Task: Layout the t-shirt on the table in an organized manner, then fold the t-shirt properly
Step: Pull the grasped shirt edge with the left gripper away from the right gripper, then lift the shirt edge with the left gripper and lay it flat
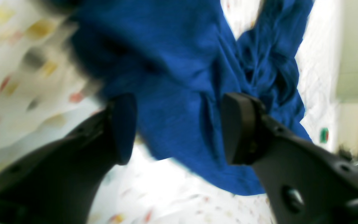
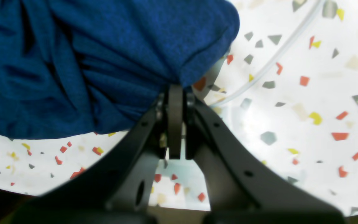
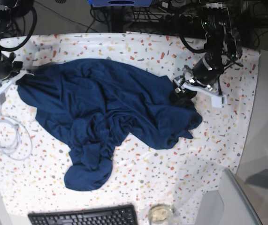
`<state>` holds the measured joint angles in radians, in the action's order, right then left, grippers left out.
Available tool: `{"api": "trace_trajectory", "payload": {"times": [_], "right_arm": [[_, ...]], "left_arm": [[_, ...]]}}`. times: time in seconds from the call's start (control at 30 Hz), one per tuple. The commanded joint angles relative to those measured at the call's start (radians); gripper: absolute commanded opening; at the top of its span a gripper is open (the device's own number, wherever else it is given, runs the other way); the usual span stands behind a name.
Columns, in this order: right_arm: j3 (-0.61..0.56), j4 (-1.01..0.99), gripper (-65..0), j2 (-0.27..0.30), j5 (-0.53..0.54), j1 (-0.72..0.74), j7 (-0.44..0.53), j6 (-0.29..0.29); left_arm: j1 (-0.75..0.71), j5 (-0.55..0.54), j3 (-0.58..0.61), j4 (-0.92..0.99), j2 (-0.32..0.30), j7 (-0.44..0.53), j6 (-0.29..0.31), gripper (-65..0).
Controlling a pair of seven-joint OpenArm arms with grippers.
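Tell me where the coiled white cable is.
In the base view the coiled white cable lies on the table near its left edge, just left of the t-shirt and below the right gripper.

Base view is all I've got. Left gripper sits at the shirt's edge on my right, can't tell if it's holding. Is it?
Observer: No. In the left wrist view the left gripper is open; its fingers stand apart with the t-shirt behind the gap, not pinched.
Operator: And the right one, far left for me?
Observer: The right gripper is shut on a bunched edge of the shirt, which fans out in folds from the pinch.
Operator: Anything else near that grip?
Observer: A thin clear tube runs across the table just beside the fingers, apart from the shirt.
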<state>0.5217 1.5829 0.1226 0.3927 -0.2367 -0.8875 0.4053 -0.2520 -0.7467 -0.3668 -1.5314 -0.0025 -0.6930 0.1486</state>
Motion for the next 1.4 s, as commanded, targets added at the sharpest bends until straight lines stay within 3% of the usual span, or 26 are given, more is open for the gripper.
{"api": "trace_trajectory", "payload": {"times": [0.0,0.1,0.23,0.53,0.73,0.8,0.83,0.93,1.13,1.23,1.27,1.37], "right_arm": [[0.004,0.020,-65.0,0.015,0.007,0.006,0.014,0.001],[0.007,0.020,-65.0,0.016,0.007,0.007,0.014,0.001],[-0.001,0.020,-65.0,0.016,0.007,0.007,0.014,0.001],[0.004,0.020,-65.0,0.016,0.007,0.006,0.012,0.001],[0.004,0.020,-65.0,0.016,0.007,0.006,0.012,0.001],[0.005,0.018,-65.0,0.016,0.007,0.006,0.012,0.001],[0.005,0.018,-65.0,0.016,0.007,0.006,0.012,0.001],[0.005,0.018,-65.0,0.016,0.007,0.006,0.012,0.001],[0.001,0.038,-65.0,0.016,0.007,-0.008,0.012,0.004],[-0.002,0.127,-65.0,0.009,0.007,-0.037,0.011,0.004],[-0.002,0.158,-65.0,0.009,0.007,-0.045,0.011,0.004],[-0.002,0.238,-65.0,0.009,0.009,-0.054,-0.006,0.004]], "left_arm": [[-0.002,-0.032,-0.001,0.010,-0.007,0.043,0.003,-29.0],[-0.013,-0.041,0.004,0.075,-0.007,0.089,0.012,-31.6],[0.007,-0.041,0.001,0.133,-0.004,0.089,0.119,-31.4],[0.036,-0.041,0.002,0.144,0.000,0.089,0.121,-31.6],[0.075,-0.041,0.002,0.246,-0.004,0.089,0.121,-31.9],[0.075,-0.041,0.002,0.253,-0.004,0.089,0.121,-35.9],[0.075,-0.041,0.002,0.253,-0.006,0.089,0.121,-41.3],[0.072,-0.041,-0.007,0.251,-0.006,0.085,0.121,-65.0],[0.067,-0.041,-0.001,0.248,-0.043,0.089,0.119,-65.0],[0.015,-0.018,-0.011,0.136,-0.055,0.092,0.118,-65.0],[-0.007,0.019,-0.011,0.059,-0.066,0.092,0.105,-65.0],[-0.060,0.164,-0.001,-0.160,-0.070,0.086,-0.008,-65.0]]}}
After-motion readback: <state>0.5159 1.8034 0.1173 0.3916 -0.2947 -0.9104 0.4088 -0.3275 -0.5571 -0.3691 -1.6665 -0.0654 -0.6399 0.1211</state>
